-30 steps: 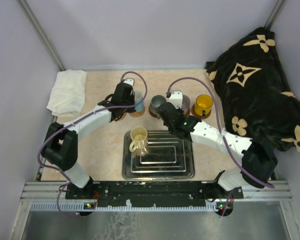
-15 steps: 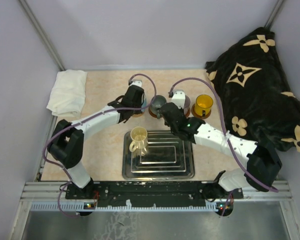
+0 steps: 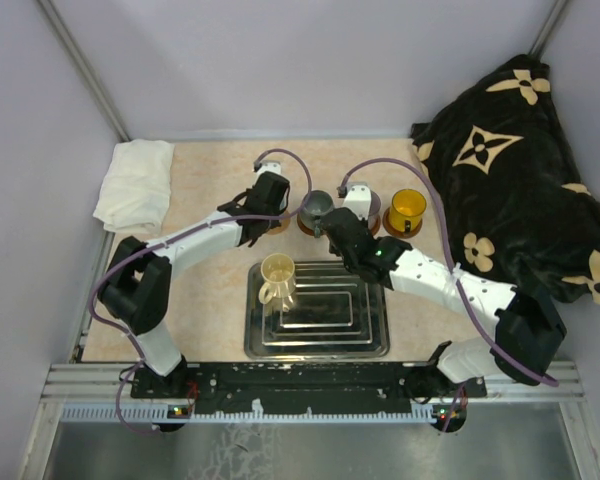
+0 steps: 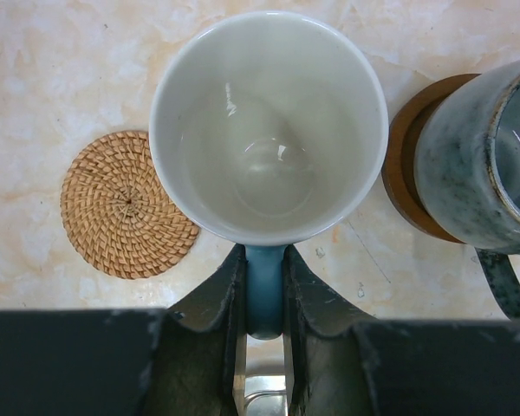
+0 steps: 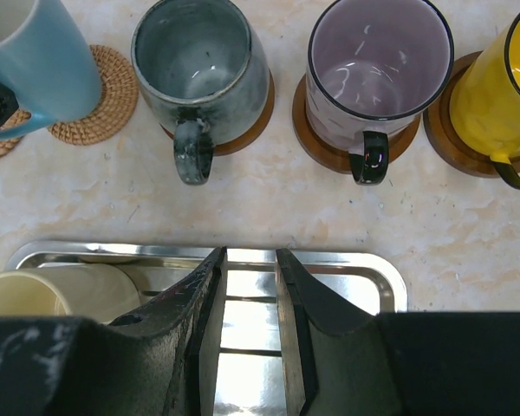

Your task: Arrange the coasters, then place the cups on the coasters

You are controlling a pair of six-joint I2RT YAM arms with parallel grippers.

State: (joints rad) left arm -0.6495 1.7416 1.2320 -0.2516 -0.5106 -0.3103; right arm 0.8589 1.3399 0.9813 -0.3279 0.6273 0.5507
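Observation:
My left gripper [image 4: 264, 260] is shut on the blue handle of the white cup with the blue outside [image 4: 269, 130]. That cup sits just right of a woven round coaster [image 4: 126, 217]; whether its base touches anything is hidden. Beside it the grey cup [image 5: 199, 61], the purple cup [image 5: 377, 61] and the yellow cup [image 5: 503, 87] each stand on a brown wooden coaster [image 5: 243, 130]. The cream cup [image 3: 278, 270] stands in the metal tray [image 3: 360, 330]. My right gripper [image 5: 251, 253] hovers over the tray's far rim, narrowly open and holding nothing.
A folded white cloth [image 3: 135, 180] lies at the back left. A black blanket with cream flowers [image 3: 510, 170] is heaped along the right side. The grey cup's handle [image 5: 193, 160] points toward the tray.
My left arm has held the blue cup nearly in place, beside the grey cup. The right arm has barely shifted.

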